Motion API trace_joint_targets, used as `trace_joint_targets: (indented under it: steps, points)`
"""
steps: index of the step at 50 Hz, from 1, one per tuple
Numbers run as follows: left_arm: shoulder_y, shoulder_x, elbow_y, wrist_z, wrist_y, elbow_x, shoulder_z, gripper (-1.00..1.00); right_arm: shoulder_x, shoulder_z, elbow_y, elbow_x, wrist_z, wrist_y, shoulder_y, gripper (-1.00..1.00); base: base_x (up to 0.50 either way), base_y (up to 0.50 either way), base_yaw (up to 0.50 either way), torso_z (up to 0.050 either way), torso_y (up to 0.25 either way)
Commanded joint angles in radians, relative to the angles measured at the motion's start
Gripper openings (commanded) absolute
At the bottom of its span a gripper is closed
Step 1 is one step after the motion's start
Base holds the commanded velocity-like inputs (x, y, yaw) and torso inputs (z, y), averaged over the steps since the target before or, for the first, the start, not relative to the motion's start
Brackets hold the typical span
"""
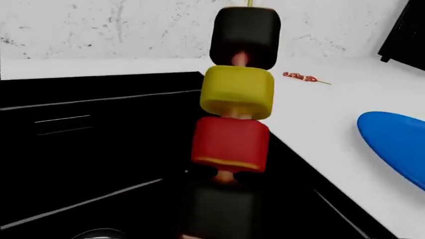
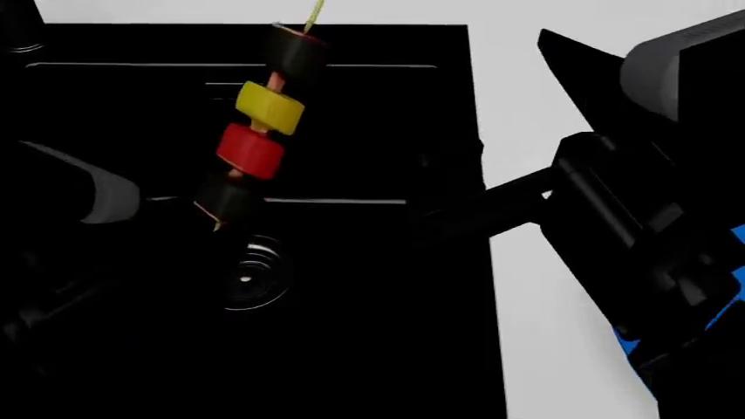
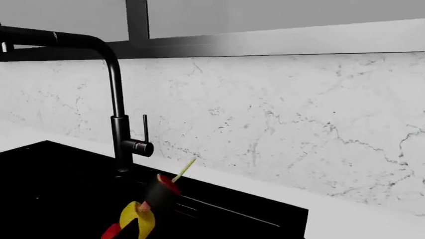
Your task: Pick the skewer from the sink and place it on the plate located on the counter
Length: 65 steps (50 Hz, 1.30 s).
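Fingers of the left arm (image 1: 226, 175) are clamped on the skewer (image 1: 236, 99) between its red chunk and the dark chunk below, holding it nearly upright above the sink (image 2: 349, 131). On the stick, a black chunk sits highest, then yellow, then red. Whether the right fingers are apart or together I cannot tell; that dark arm (image 2: 605, 227) reaches over the desk (image 2: 512, 105). Beside the sink on the desk lies the blue plate (image 1: 398, 144), and a second small skewer (image 1: 302, 77) rests farther back.
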Motion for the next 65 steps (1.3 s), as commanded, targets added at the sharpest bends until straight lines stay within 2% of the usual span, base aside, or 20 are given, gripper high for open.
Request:
trace_joint_targets:
  steps: [1, 7, 17, 19, 35, 54, 65]
  points:
    - [-0.052, 0.03, 0.033, 0.003, -0.041, -0.086, -0.065, -1.0, -0.013, 0.087, 0.023, 0.086, -0.057, 0.067, 0.002, 1.0, 0.0, 0.0, 0.0, 0.0, 0.0]
    - [-0.062, 0.035, 0.023, -0.001, -0.045, -0.103, -0.073, -1.0, 0.0, 0.117, 0.038, 0.173, -0.035, 0.088, 0.001, 1.0, 0.0, 0.0, 0.0, 0.0, 0.0]
    - [-0.084, 0.048, 0.043, 0.009, -0.076, -0.164, -0.096, -1.0, 0.035, 0.157, 0.148, 0.55, 0.162, 0.085, -0.001, 1.0, 0.0, 0.0, 0.0, 0.0, 0.0]
    - [-0.053, 0.044, 0.042, 0.021, -0.033, -0.167, -0.086, -1.0, 0.039, 0.162, 0.174, 0.622, 0.206, 0.085, 0.005, 1.0, 0.0, 0.0, 0.0, 0.0, 0.0]
    - [-0.069, 0.046, 0.054, 0.005, -0.041, -0.233, -0.089, -1.0, 0.064, 0.132, 0.253, 0.845, 0.342, 0.057, 0.019, 1.0, 0.0, 0.0, 0.0, 0.0, 0.0]
    - [-0.065, 0.067, 0.133, -0.042, -0.104, -0.354, -0.139, -1.0, 0.061, 0.007, 0.286, 0.718, 0.258, -0.071, 0.013, 1.0, 0.0, 0.0, 0.0, 0.0, 0.001]
    - [-0.067, 0.068, 0.154, -0.08, -0.122, -0.421, -0.146, -1.0, 0.045, -0.03, 0.322, 0.711, 0.244, -0.101, 0.029, 1.0, 0.0, 0.0, 0.0, 0.0, 0.0]
